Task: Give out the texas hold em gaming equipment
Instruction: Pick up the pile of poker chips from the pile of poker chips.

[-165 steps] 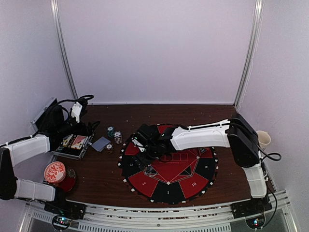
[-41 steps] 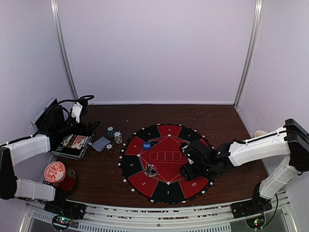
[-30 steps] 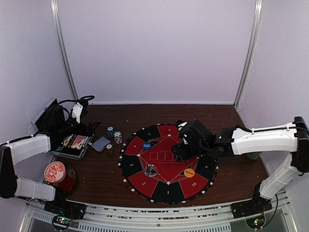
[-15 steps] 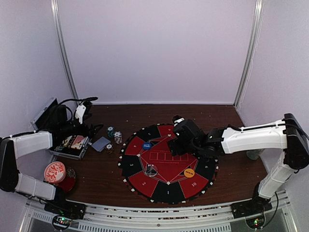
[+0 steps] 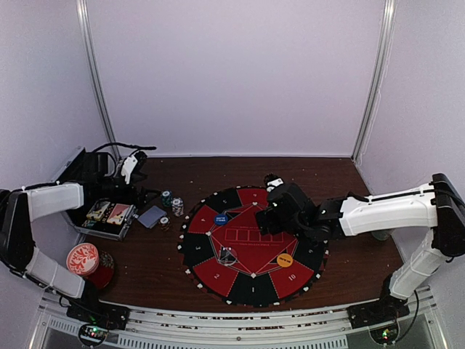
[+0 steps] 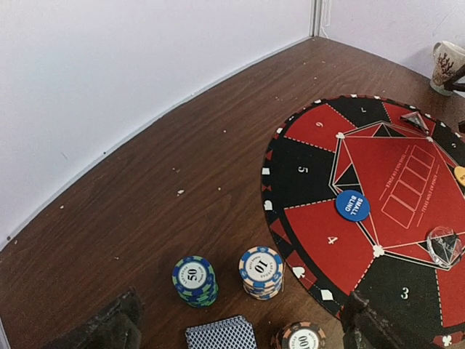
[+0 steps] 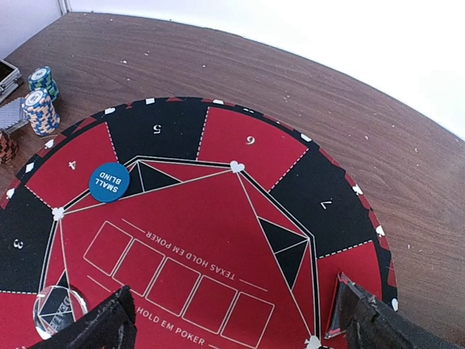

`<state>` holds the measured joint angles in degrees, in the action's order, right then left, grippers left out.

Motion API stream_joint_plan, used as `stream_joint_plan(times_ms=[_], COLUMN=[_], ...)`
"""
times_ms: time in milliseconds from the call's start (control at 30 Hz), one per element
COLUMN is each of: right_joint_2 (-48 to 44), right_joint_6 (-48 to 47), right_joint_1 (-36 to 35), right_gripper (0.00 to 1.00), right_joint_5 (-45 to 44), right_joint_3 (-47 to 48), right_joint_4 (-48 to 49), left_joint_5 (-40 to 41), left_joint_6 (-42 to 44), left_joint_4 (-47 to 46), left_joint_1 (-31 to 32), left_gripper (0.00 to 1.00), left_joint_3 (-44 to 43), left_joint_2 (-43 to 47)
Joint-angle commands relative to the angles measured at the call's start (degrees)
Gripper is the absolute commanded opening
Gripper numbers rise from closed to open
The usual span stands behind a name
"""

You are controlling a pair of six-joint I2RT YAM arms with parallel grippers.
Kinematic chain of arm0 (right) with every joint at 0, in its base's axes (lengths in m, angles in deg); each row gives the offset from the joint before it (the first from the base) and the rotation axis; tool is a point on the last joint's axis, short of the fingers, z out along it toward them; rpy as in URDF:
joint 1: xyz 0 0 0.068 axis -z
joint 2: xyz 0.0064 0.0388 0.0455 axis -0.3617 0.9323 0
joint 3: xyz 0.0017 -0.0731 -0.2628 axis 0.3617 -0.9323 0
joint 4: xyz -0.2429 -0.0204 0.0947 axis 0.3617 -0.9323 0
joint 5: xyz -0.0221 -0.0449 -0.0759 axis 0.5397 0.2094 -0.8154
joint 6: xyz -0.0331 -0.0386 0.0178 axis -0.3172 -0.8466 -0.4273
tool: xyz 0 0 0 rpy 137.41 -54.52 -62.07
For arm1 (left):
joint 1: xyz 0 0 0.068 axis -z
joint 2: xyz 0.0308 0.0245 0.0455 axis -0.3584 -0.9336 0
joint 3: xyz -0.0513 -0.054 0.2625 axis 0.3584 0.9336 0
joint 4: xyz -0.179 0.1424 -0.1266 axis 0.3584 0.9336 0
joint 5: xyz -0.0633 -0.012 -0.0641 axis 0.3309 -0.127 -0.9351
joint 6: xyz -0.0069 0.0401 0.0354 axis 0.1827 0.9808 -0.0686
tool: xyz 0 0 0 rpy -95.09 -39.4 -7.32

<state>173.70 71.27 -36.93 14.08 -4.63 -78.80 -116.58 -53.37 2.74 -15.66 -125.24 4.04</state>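
On the round red-and-black mat (image 7: 240, 138), a flat blue button disc (image 7: 109, 182)

walls: back wall (image 5: 232, 73) plain, pale lilac-white, side walls alike | corners: slim metal left pole (image 5: 96, 73) and right pole (image 5: 375, 80), leaning slightly | worktop (image 5: 218, 171): dark brown wood grain, pale specks scattered | near edge: aluminium rail (image 5: 240, 329) | light: soft, even

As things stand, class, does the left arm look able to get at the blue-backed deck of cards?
Probably yes. In the left wrist view the deck of cards lies between the fingers of the open left gripper, nothing covering it; the chip stacks stand just beyond.
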Motion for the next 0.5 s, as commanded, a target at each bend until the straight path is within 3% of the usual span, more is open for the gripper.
stream_joint_plan(times_ms=[0,267,467], right_joint_2=[-1.1,-1.6,-0.8], right_joint_6=[1.4,1.8,1.7], right_joint_1=[0.1,0.2,0.4], right_gripper=[0.98,0.99,0.99], right_joint_5=[-0.1,0.7,-1.3], right_joint_3=[-0.9,-2.1,-2.5], right_joint_4=[1.5,2.7,3.3], left_joint_5=[-0.5,3.4,2.6], left_joint_6=[3.6,5.2,6.6], left_joint_4=[6.1,13.1,13.7], left_joint_1=[1.2,3.1,5.1], left_gripper=[0.98,0.98,0.98], left_joint_3=[-7.1,-17.7,-17.0], left_joint_2=[-2.7,-8.9,-9.3])
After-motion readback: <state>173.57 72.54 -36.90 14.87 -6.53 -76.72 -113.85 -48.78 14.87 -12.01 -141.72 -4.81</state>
